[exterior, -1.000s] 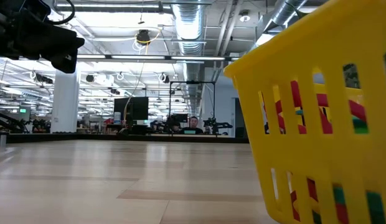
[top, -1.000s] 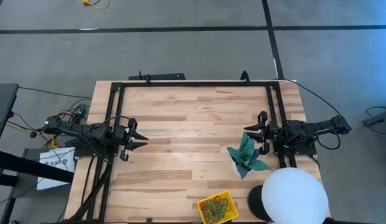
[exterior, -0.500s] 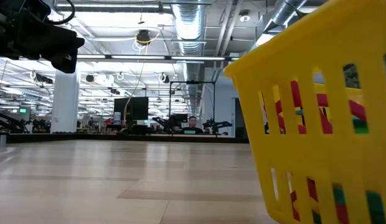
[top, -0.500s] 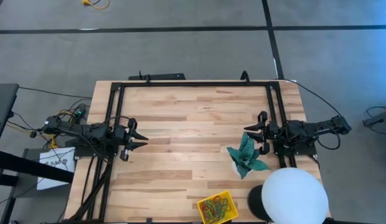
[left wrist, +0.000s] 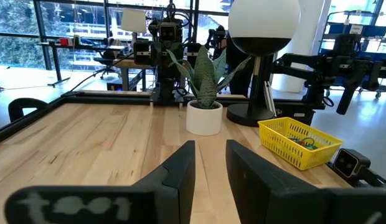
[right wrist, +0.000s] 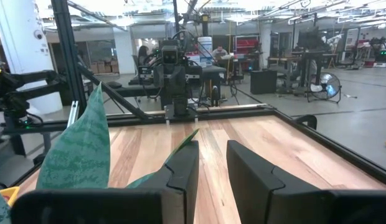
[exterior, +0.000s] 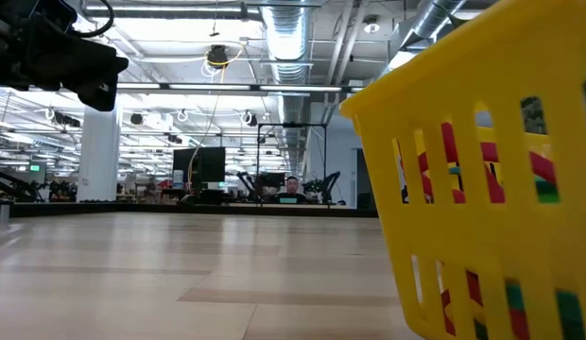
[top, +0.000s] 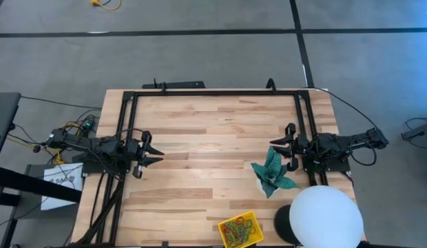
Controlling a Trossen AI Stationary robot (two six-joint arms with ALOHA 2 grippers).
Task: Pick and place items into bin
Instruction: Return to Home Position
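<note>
Grey concrete floor (top: 200, 58) all round the wooden table (top: 213, 124). Dark lines (top: 165, 32) cross it: one passes at 12 o'clock of the table, another slants off toward 1 o'clock. Low view: big open hall, bare ceiling with silver ducts (exterior: 288, 38) and strip lights. White column (exterior: 97, 151) at 9 o'clock, desks with dark monitors (exterior: 200, 162) far back. Tall windows (left wrist: 56, 25), daylight behind them, in the left wrist view.

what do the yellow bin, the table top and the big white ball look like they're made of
The small yellow slotted bin looks like moulded plastic: uniform colour, even cut-out slots. The light planked table top is wood, with visible grain and joined strips, low sheen. The big white sphere is smooth and even; plastic or frosted glass, unclear which.
</note>
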